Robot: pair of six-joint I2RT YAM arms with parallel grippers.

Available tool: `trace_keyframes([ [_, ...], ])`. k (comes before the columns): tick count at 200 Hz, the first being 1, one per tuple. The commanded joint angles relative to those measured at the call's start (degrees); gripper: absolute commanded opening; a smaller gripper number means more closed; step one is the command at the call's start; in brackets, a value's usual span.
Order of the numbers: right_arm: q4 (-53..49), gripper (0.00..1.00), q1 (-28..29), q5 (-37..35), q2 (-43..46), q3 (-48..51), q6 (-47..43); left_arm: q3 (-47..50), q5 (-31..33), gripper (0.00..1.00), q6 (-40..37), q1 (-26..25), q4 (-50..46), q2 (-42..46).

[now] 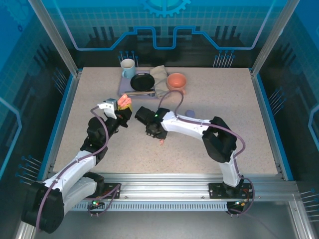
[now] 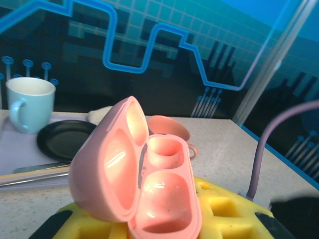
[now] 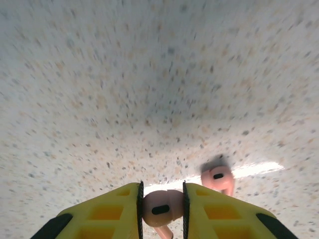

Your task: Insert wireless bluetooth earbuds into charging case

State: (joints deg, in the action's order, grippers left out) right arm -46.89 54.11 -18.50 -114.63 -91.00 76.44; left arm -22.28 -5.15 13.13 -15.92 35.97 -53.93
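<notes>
A coral-pink earbud (image 3: 160, 208) is pinched between the yellow fingers of the right gripper (image 3: 162, 196) at the bottom centre of the right wrist view, low over the speckled table (image 3: 149, 74). A second pink earbud (image 3: 218, 179) lies just to its right. The left gripper (image 2: 159, 221) clasps the open pink charging case (image 2: 149, 179) at lower centre, with a mug (image 2: 29, 103) far left.

In view: 2 coral-pink earbuds (image 3: 160, 208), 1 open pink charging case (image 2: 149, 184), 1 pale blue mug (image 1: 128, 67), 1 black plate (image 1: 142, 81), 1 orange bowl (image 1: 176, 81), 1 grey cloth (image 1: 159, 75).
</notes>
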Motion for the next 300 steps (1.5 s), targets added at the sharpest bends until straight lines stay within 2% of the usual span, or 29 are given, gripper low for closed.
trace_keyframes([
  [1, 1.9, 0.25, -2.4, -4.4, 5.7, 2.3, -3.4, 0.8, -7.1, 0.00, -2.0, -0.3, 5.5, -1.2],
  [34, 5.1, 0.25, -6.3, -6.6, 13.0, 5.1, -9.2, -0.3, -10.0, 0.00, -4.7, -1.6, 5.9, -3.2],
  [65, 8.5, 0.25, -8.6, -8.8, 18.9, 5.2, -16.3, -4.2, -11.2, 0.00, -10.6, -5.9, 2.6, -7.2],
  [105, 13.2, 0.25, -9.1, -10.9, 25.5, 4.2, -23.7, -8.9, -1.8, 0.00, -16.2, -12.3, 3.2, -12.6],
  [127, 16.0, 0.25, -9.2, -10.8, 28.6, 4.3, -26.3, -10.8, 2.9, 0.00, -17.4, -13.9, 6.2, -15.3],
  [179, 24.9, 0.25, -8.3, -9.6, 33.3, 8.0, -27.5, -15.6, 8.0, 0.00, -19.2, -16.9, 8.6, -21.0],
  [250, 42.8, 0.25, -5.6, -8.1, 35.8, 17.3, -28.4, -20.0, 8.5, 0.00, -18.7, -18.6, 9.8, -24.8],
  [300, 48.6, 0.25, -4.0, -7.9, 34.8, 19.4, -29.1, -21.7, 8.2, 0.00, -18.6, -18.7, 8.6, -24.6],
])
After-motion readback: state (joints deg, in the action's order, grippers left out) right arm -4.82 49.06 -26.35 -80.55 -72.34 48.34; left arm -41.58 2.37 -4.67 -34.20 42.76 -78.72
